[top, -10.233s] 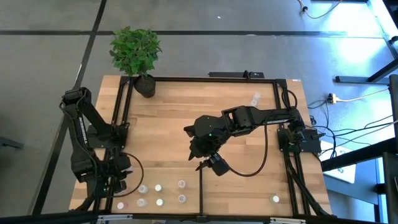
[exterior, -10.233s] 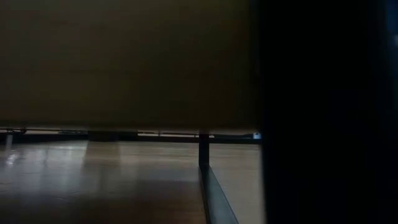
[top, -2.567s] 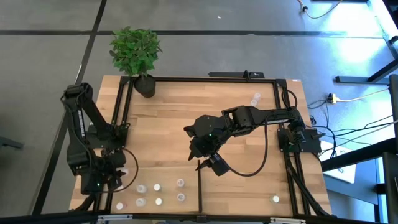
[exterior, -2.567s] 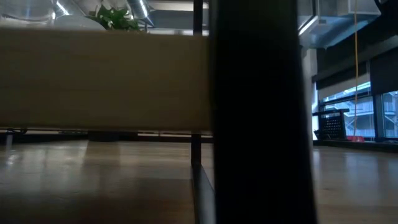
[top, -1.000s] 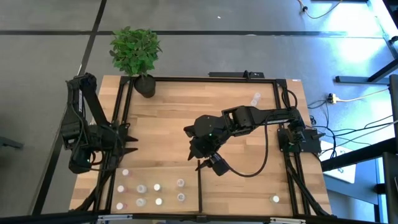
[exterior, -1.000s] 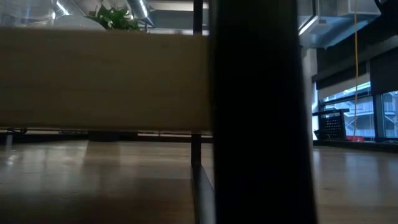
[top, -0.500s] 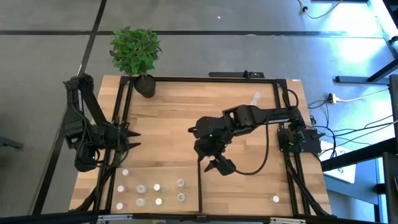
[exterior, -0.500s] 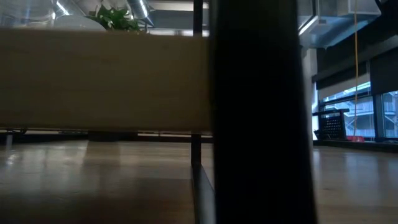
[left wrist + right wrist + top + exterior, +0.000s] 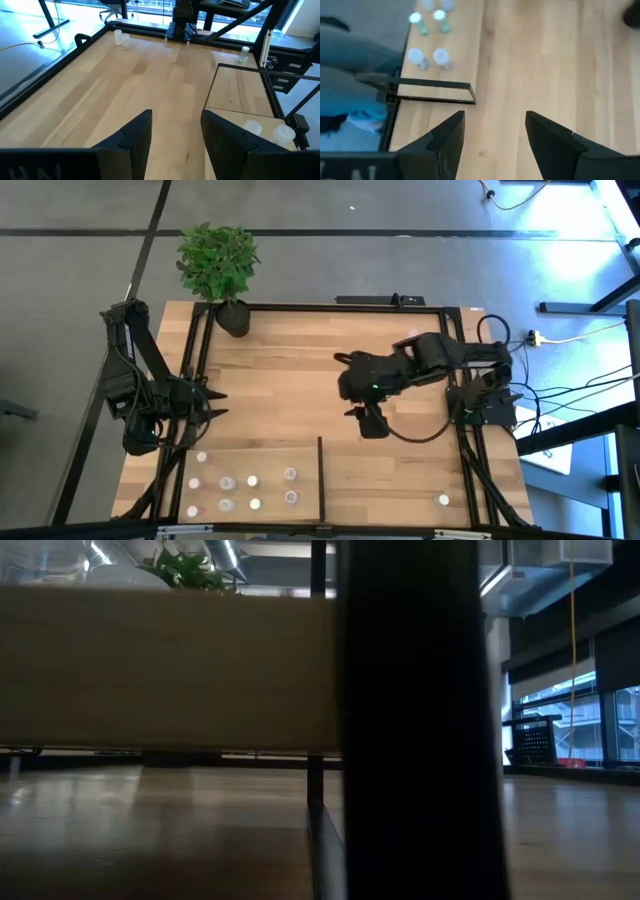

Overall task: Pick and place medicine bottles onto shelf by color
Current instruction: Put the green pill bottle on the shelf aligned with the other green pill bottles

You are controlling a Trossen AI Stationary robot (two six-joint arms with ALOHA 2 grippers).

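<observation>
High view: nine medicine bottles (image 9: 252, 480) grouped on the shelf (image 9: 400, 495) left of its divider, one right of it, two unsorted near the tabletop (image 9: 280, 370) far-right corner.
Left wrist view: left end effector (image 9: 175, 131) apart, empty.
Right wrist view: right end effector (image 9: 495, 131) apart, empty above bare boards.
Progress: mostly sorted, by this judgement.

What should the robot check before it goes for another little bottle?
1. Left pincer empty and open: ok.
2. Right pincer empty and open: ok.
3. Bottles still waiting at the table's far edge: ok, at least one shows.
4. Shelf left section holds a group of bottles; right section has one: ok.
5. Bottles sorted by top colour: cannot tell.
6. Right pincer clear of the black divider bar: ok.
</observation>
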